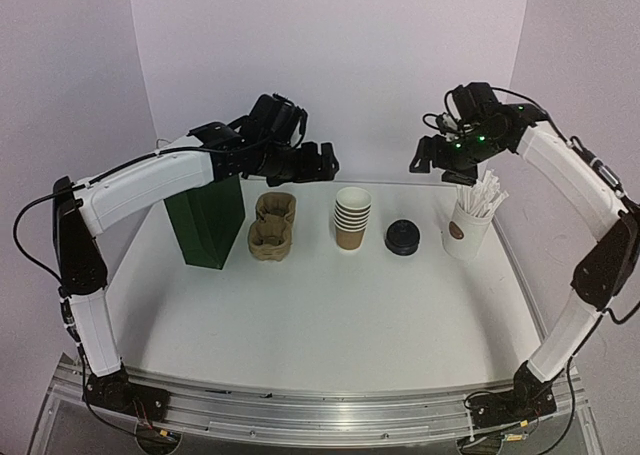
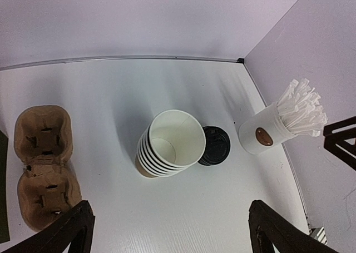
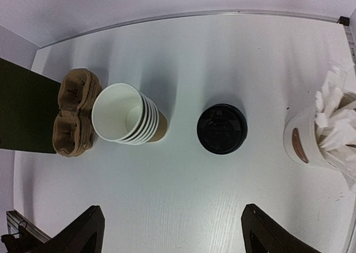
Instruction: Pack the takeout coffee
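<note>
While the left gripper (image 1: 322, 162) and the right gripper (image 1: 422, 158) hang above the table (image 1: 300, 315) with fingers spread wide, holding nothing, the stack of kraft cups (image 2: 167, 144) stands below and ahead of the left one. The black lid (image 3: 222, 128) lies flat below and ahead of the right one.

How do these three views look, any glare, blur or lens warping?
Top external: soft light, faint shadows beside the cup stack, no glare. Left wrist: the back edge of the table bows (wide lens); the white cup of sticks is sharp. Right wrist: the black lid is crisp, while the sticks look washed out.
</note>
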Motion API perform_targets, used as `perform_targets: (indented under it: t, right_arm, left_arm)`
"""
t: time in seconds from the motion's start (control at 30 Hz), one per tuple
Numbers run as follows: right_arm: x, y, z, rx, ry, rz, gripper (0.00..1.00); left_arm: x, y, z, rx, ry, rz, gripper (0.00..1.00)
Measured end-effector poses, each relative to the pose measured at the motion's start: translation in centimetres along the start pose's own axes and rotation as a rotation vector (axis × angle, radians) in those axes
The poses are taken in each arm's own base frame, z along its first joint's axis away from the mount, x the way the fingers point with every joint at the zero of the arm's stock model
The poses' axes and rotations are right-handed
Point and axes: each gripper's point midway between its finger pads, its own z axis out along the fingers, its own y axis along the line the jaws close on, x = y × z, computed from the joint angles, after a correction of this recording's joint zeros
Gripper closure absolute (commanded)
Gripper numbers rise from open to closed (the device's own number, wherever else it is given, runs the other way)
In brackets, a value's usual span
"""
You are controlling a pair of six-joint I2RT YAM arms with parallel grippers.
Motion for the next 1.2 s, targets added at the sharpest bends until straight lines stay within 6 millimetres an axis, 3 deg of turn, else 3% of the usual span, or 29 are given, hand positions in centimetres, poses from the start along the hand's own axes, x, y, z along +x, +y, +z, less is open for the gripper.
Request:
perform_targets:
  t: [0.17,0.3,0.5,0.6,0.83,1.2]
  right_arm:
    - [0.0,1.7,4.6,-0.007,0.07,0.017,0.19]
    - [0.0,2.3,6.1,-0.007,0.09,0.03,0.18]
    - [-0.6,2.5,5.9,-0.013,0.075,0.046,0.17]
    - [-0.5,2.4,5.9,-0.009,0.078,0.05,0.17]
    - [-0.1,2.1,5.7,0.001,0.083,0.051,0.17]
    - [-0.1,2.0,4.9,0.001,0.074,0.053,0.16]
  left_arm:
    - [1.9,-0.1,2.6,-0.006,0.074,-0.029,0.26]
    - [2.0,-1.0,5.9,-0.015,0.11,-0.055,0.38]
    - [3.8,-0.4,9.6,-0.059,0.168,-0.101,0.53]
    - [4.4,0.6,9.8,-0.092,0.194,-0.123,0.58]
    - [3.6,2.0,10.0,-0.111,0.184,-0.177,0.66]
    - [4.4,2.0,11.3,-0.075,0.197,-0.201,0.69]
